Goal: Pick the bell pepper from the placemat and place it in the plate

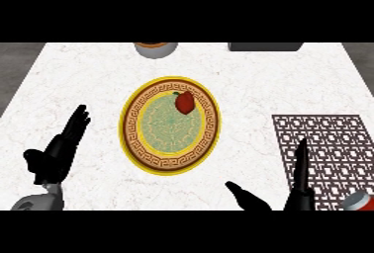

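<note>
Right hand: in your head view, the right hand (296, 190) comes up from the near edge, right of the plate. You can see its fingers (300, 160) stretched straight toward the far side and the thumb (245, 196) spread out to the left. It is fully open and holds nothing. The fingers show over the near left part of the placemat; you cannot tell whether they touch it.
Left hand: your left hand (58, 150) shows at the near left, well apart from the plate, fingers straight and pointing far and slightly right. It is open and holds nothing.
Bell pepper: the red bell pepper (185, 101) lies inside the plate, in its far right part, clear of both hands.
Plate: the plate (133, 129), yellow-rimmed with a brown key pattern and a pale green middle, sits on the counter's centre, between your two hands.
Placemat: the dark lattice placemat (329, 138) lies to the right of the plate, apart from it.
Counter: white marbled counter (87, 74).
Other things: a red can (359, 201) at the near right edge, by the placemat's near corner; a grey bowl (155, 49) at the far edge, left of centre; a dark box (265, 47) at the far edge, to the right.
</note>
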